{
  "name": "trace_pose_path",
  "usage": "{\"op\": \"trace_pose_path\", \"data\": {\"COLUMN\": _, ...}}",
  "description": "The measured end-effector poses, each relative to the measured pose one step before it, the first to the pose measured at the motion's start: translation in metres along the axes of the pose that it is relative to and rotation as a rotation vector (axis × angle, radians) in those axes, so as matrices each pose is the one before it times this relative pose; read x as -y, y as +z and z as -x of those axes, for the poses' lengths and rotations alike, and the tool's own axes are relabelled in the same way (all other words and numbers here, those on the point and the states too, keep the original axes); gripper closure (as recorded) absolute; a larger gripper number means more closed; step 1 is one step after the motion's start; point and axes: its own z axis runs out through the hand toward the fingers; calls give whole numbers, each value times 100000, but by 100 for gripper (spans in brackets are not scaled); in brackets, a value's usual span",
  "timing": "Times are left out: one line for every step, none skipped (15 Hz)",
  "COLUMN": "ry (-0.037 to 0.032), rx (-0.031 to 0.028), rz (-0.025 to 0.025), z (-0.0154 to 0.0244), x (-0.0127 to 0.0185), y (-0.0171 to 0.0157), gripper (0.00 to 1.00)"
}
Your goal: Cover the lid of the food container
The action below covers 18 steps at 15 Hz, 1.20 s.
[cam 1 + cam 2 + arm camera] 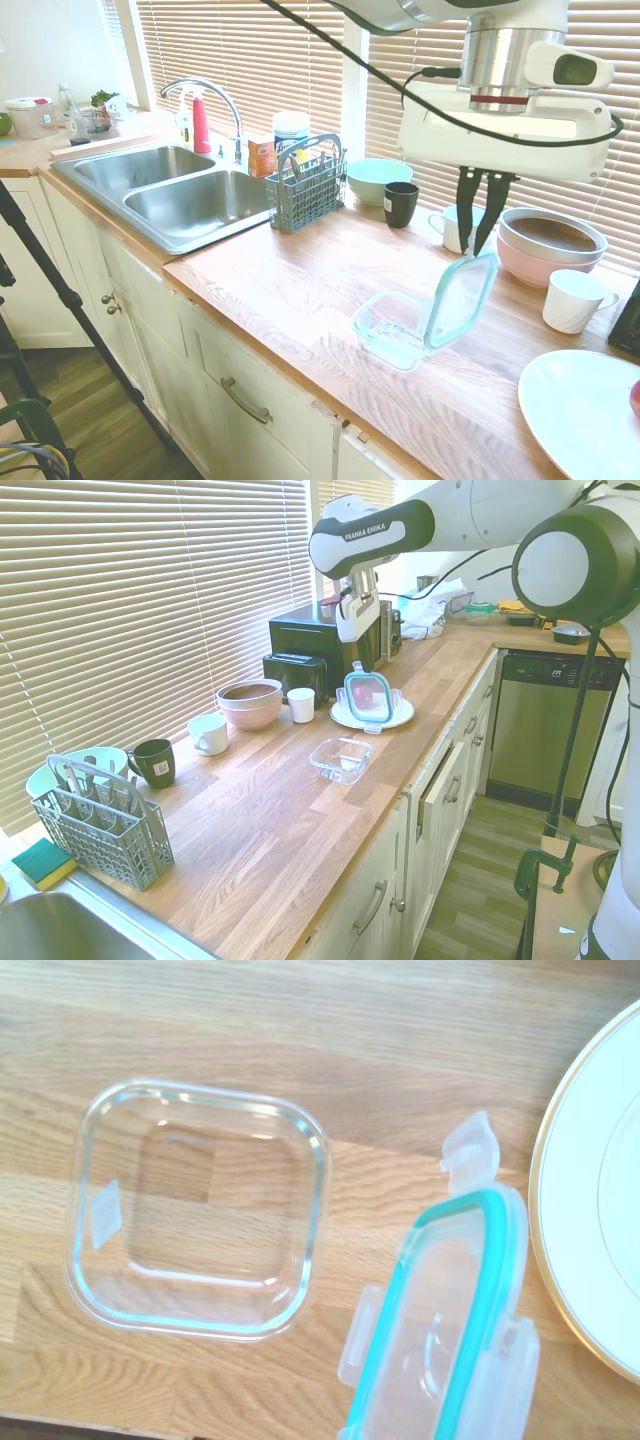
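The food container [390,325] [341,758] [195,1210] is a small clear glass dish, open and empty, on the wooden counter near its front edge. The lid [460,300] [368,698] [450,1330], clear with a teal rim and side flaps, hangs on edge in the air just beside the container, on the white plate's side. My gripper [478,245] [366,670] is above it, shut on the lid's upper edge. The lid's lower edge is close to the container's rim; I cannot tell whether they touch.
A large white plate [580,410] [400,716] [600,1210] lies right beside the lid. Behind are stacked pink and grey bowls [550,245] [250,702], white cups [575,300] [301,704], a black mug [401,203], a teal bowl [378,178], a cutlery basket [305,185] and the sink [170,190].
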Motion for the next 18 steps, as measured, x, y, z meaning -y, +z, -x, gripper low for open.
{"op": "trace_pose_path", "data": {"ry": -1207, "rx": 54, "rz": 835, "z": 86, "x": 484, "y": 197, "gripper": 100}}
{"op": "trace_pose_path", "data": {"ry": -1145, "rx": 59, "rz": 613, "z": 95, "x": 558, "y": 160, "gripper": 100}}
{"op": "trace_pose_path", "data": {"ry": -1034, "rx": -344, "rz": 505, "z": 42, "x": 507, "y": 91, "gripper": 100}}
{"op": "trace_pose_path", "data": {"ry": -947, "rx": -356, "rz": 595, "z": 6, "x": 454, "y": 127, "gripper": 100}}
{"op": "trace_pose_path", "data": {"ry": -694, "rx": -203, "rz": 661, "z": -19, "x": 324, "y": 53, "gripper": 100}}
{"op": "trace_pose_path", "data": {"ry": -522, "rx": -413, "rz": 692, "z": -48, "x": 223, "y": 22, "gripper": 100}}
{"op": "trace_pose_path", "data": {"ry": -363, "rx": -557, "rz": 487, "z": -59, "x": 135, "y": 6, "gripper": 100}}
{"op": "trace_pose_path", "data": {"ry": -453, "rx": -709, "rz": 716, "z": -64, "x": 45, "y": -21, "gripper": 100}}
{"op": "trace_pose_path", "data": {"ry": -516, "rx": -596, "rz": 1067, "z": -53, "x": 44, "y": -32, "gripper": 100}}
{"op": "trace_pose_path", "data": {"ry": -424, "rx": -421, "rz": 835, "z": -20, "x": 83, "y": -51, "gripper": 100}}
{"op": "trace_pose_path", "data": {"ry": -518, "rx": -335, "rz": 656, "z": 5, "x": 181, "y": -64, "gripper": 100}}
{"op": "trace_pose_path", "data": {"ry": -658, "rx": -380, "rz": 406, "z": 17, "x": 309, "y": -95, "gripper": 100}}
{"op": "trace_pose_path", "data": {"ry": -711, "rx": -426, "rz": 577, "z": 11, "x": 308, "y": -94, "gripper": 100}}
{"op": "trace_pose_path", "data": {"ry": -824, "rx": -351, "rz": 821, "z": 22, "x": 348, "y": -89, "gripper": 100}}
{"op": "trace_pose_path", "data": {"ry": -698, "rx": -226, "rz": 763, "z": 11, "x": 297, "y": -45, "gripper": 100}}
{"op": "trace_pose_path", "data": {"ry": -542, "rx": -142, "rz": 508, "z": 1, "x": 251, "y": -18, "gripper": 100}}
{"op": "trace_pose_path", "data": {"ry": -415, "rx": -29, "rz": 362, "z": -7, "x": 207, "y": 19, "gripper": 100}}
{"op": "trace_pose_path", "data": {"ry": -348, "rx": -33, "rz": 387, "z": -23, "x": 165, "y": 42, "gripper": 100}}
